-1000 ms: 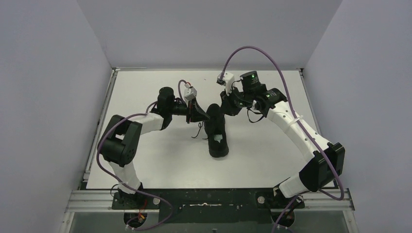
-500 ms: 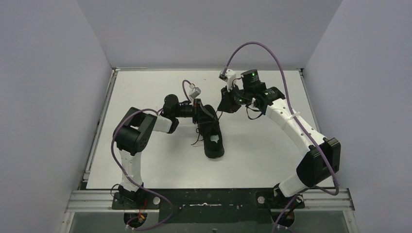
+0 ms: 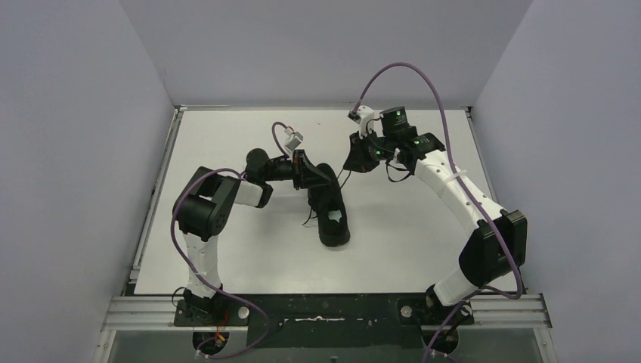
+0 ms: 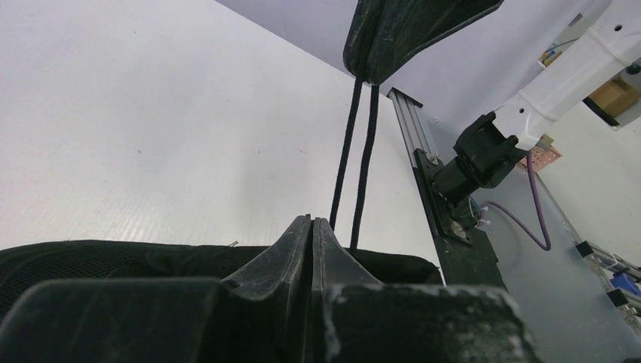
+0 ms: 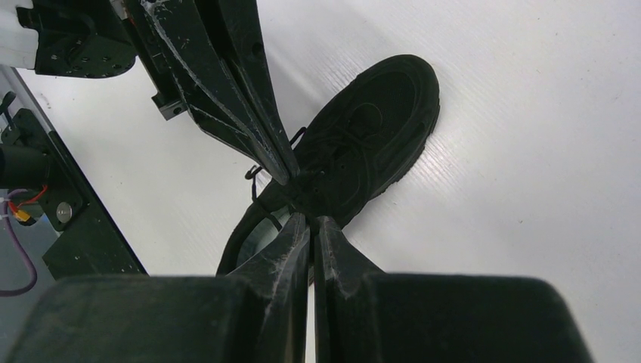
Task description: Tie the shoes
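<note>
Holding laces taut over shoe, both grippers clenched

Arms (image 3: pixel 453 193) bolted at near edge of table (image 3: pixel 227 257). Shoe (image 3: pixel 326 198) lies approx mid-table btwn them, sole down, heel toward bases, toe pointing far. White patch (image 3: pixel 335 219) shows inside opening, nr heel end.

L gripper (image 4: pixel 311 223) reaches from left, tips about level, just over shoe's far half. Fingers pressed flat together, clenched. Whether laces (image 4: pixel 344 151) are pinched btwn them: can't tell, black on black.

R gripper (image 5: pixel 310 219) is just right of toe and raised above shoe, tips pointing back toward it. Jaws clenched on laces: two thin strands run straight & taut from its tips down to shoe top, passing just beside L tips.

Farther back: white table runs to far edge, then plain walls (image 3: pixel 325 45) at back and both sides. Purple cables (image 3: pixel 401 72) loop over both arms, R one arching highest.
</note>
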You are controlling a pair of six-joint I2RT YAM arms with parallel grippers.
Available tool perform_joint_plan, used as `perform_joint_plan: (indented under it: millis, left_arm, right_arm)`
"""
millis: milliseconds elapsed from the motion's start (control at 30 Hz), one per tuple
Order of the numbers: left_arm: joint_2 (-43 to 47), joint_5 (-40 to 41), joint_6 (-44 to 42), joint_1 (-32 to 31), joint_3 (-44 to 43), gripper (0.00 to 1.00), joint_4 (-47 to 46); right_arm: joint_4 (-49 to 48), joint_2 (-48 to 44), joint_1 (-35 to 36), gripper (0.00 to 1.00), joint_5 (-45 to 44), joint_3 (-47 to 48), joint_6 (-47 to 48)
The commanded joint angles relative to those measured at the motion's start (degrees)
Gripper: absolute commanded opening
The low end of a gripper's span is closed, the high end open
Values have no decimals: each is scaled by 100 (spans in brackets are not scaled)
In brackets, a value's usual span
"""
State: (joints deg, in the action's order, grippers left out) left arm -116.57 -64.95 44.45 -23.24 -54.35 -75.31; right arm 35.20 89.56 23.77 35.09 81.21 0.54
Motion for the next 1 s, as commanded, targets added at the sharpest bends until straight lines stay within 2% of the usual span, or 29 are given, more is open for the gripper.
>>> perform_joint_plan:
  millis: [0,333,633,700,767,900,967]
  left_arm:
    - [252,-71,99,-59,-67,0,-502]
    - [208,-74,70,-275,-160,1,-502]
    - [319,113,-552,-350,-77,16,173]
    - [320,114,-581,-356,-97,17,203]
    - [324,86,-639,-380,-138,15,291]
    - [447,174,-851,-371,-112,0,540]
    - [499,215,-857,-344,-123,0,646]
  right_arm:
    - [-452,-60,-4,0,-52,204,-169]
    - [-377,144,0,0,13,473,-133]
    - [-351,44,5,0,184,429,-98]
    - [-323,15,-2,0,216,423,-97]
    - [-327,1,5,0,218,401,-97]
    - [-287,42,2,0,243,421,-97]
    - [-182,51,5,0,61,467,34]
